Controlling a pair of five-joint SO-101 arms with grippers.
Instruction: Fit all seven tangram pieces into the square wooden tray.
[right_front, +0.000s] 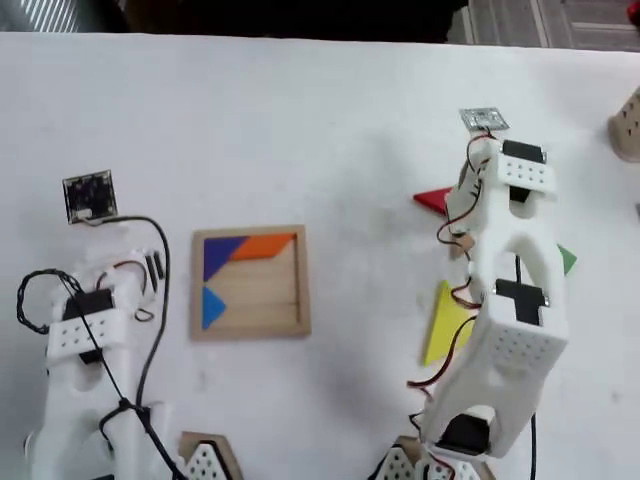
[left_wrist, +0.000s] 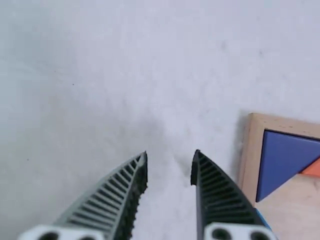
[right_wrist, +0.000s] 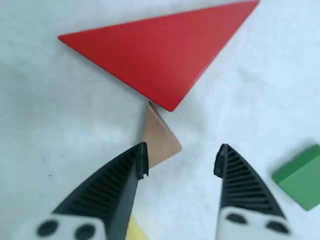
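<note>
The square wooden tray (right_front: 300, 280) lies left of centre and holds a dark blue triangle (right_front: 220, 252), an orange piece (right_front: 268, 245) and a light blue triangle (right_front: 210, 306). Its corner (left_wrist: 252, 145) with the dark blue triangle (left_wrist: 285, 160) lies beside my open left gripper (left_wrist: 169, 167), which hangs over bare table. My right gripper (right_wrist: 180, 159) is open just above a small tan triangle (right_wrist: 159, 140), whose tip touches the big red triangle (right_wrist: 160, 55). A green piece (right_wrist: 302, 175) lies to one side. The yellow triangle (right_front: 445, 320) and the red triangle (right_front: 433, 199) lie to the left of the right arm.
A small black board (right_front: 88, 195) with a cable sits near the left arm, and a second board (right_front: 483, 120) lies beyond the right arm. A perforated wooden object (right_front: 628, 125) stands at the table's right edge. Wide white table stretches at the back.
</note>
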